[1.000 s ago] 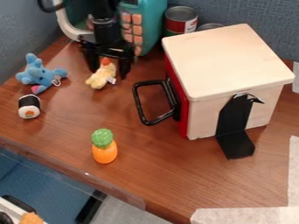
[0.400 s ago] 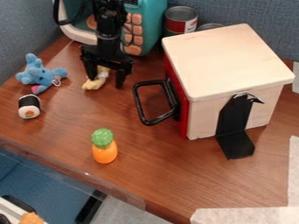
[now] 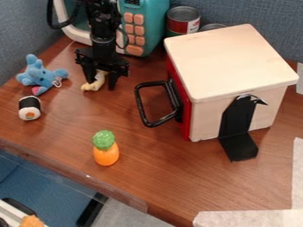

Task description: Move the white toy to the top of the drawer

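Note:
The gripper (image 3: 100, 84) hangs at the upper left of the table, low over the small pale, cream-coloured plush toy (image 3: 93, 85). Its two fingers stand apart, one on each side of the toy, and the gripper body hides the toy's upper part. To the right is the wooden drawer box (image 3: 234, 62), with a bare light top, a red front and a black handle (image 3: 140, 104) facing left.
A blue plush toy (image 3: 40, 76) and a sushi toy (image 3: 29, 108) lie left of the gripper. A toy pineapple (image 3: 106, 151) stands nearer the front edge. Behind are a teal toy microwave (image 3: 148, 26) and a can (image 3: 183, 20). A black bracket (image 3: 238, 133) is against the box.
The gripper has come down around the pale toy and shifted slightly left, its fingers closer together than before. More of the toy is covered, and it seems to have shifted slightly left.

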Available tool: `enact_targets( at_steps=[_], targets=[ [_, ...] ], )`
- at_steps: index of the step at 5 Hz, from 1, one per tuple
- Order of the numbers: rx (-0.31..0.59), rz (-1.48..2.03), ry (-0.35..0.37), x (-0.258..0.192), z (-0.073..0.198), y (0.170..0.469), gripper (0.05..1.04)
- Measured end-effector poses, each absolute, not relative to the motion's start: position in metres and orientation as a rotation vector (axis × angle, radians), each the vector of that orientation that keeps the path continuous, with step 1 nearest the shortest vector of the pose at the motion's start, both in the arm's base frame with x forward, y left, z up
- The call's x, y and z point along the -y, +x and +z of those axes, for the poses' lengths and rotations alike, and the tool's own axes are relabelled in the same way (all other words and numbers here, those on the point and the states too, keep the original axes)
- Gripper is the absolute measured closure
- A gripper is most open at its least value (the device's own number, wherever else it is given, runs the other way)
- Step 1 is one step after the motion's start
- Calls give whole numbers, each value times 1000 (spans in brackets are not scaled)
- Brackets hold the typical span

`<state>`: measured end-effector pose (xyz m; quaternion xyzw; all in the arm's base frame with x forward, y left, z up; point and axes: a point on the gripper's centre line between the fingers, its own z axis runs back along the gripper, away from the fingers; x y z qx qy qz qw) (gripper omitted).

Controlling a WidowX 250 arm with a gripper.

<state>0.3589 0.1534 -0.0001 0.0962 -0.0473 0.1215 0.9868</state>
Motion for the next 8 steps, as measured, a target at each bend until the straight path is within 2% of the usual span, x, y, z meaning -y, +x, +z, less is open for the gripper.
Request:
enact_targets(
  at_steps=[1, 2, 3, 4, 6, 7, 8],
  targets=[
    [82, 235, 188, -151, 2, 354, 725],
    [85, 236, 164, -145, 15, 348, 927],
    [145, 200, 150, -124, 54, 347, 1013],
    [208, 135, 142, -82, 97, 352, 1024],
    [286, -86, 50, 7, 129, 368, 1024],
    [246, -201, 31, 45, 114, 373, 1024],
    [227, -241, 31, 60, 111, 375, 1002]
  ],
)
